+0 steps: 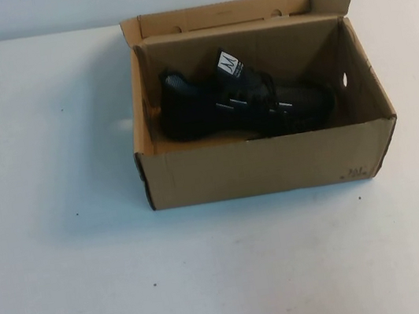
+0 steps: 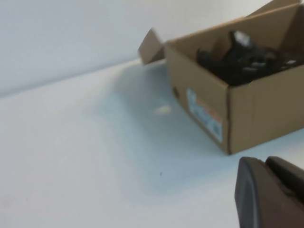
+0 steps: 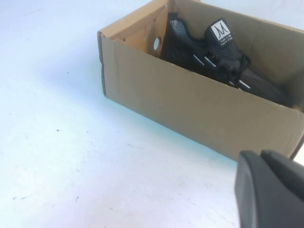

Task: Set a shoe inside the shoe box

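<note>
The black shoe [image 1: 245, 103] lies on its side inside the brown cardboard shoe box [image 1: 259, 167] at the table's middle back, its white-marked tongue label up. It also shows inside the shoe box [image 3: 190, 102] in the right wrist view as the shoe [image 3: 213, 59], and in the left wrist view as the shoe [image 2: 247, 61] in the shoe box [image 2: 266, 114]. My left gripper [image 2: 266, 164] is shut and holds nothing, off the box's left end. My right gripper [image 3: 260, 156] is shut and holds nothing, near the box's front right corner. Neither arm shows in the high view.
The box flaps [image 1: 223, 14] stand up at the back. A label [image 2: 204, 114] sits on the box's left end. White tabletop [image 1: 73, 250] stretches around the box on all sides.
</note>
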`<act>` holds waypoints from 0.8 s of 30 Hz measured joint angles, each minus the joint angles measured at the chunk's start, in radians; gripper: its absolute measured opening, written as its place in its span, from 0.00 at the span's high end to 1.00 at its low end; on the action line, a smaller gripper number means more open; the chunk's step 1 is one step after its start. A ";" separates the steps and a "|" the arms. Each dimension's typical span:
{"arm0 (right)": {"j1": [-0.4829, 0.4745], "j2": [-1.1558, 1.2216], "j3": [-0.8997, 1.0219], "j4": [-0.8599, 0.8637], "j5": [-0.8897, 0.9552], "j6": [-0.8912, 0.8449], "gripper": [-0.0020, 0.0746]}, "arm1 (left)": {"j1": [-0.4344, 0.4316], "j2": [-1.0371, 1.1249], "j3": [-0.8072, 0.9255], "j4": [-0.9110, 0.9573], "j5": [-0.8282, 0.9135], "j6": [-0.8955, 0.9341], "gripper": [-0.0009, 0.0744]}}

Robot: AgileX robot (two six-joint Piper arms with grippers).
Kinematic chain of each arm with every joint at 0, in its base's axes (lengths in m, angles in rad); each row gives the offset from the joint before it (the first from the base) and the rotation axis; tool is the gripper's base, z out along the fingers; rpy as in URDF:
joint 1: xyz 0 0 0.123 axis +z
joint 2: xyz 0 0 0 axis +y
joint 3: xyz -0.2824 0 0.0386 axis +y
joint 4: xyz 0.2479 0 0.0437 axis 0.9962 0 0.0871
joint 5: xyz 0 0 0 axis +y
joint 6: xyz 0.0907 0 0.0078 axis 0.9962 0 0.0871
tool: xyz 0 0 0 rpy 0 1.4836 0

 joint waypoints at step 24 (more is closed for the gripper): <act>0.000 0.000 0.000 0.011 0.000 0.000 0.99 | 0.032 -0.152 0.393 0.380 -0.141 -0.528 0.99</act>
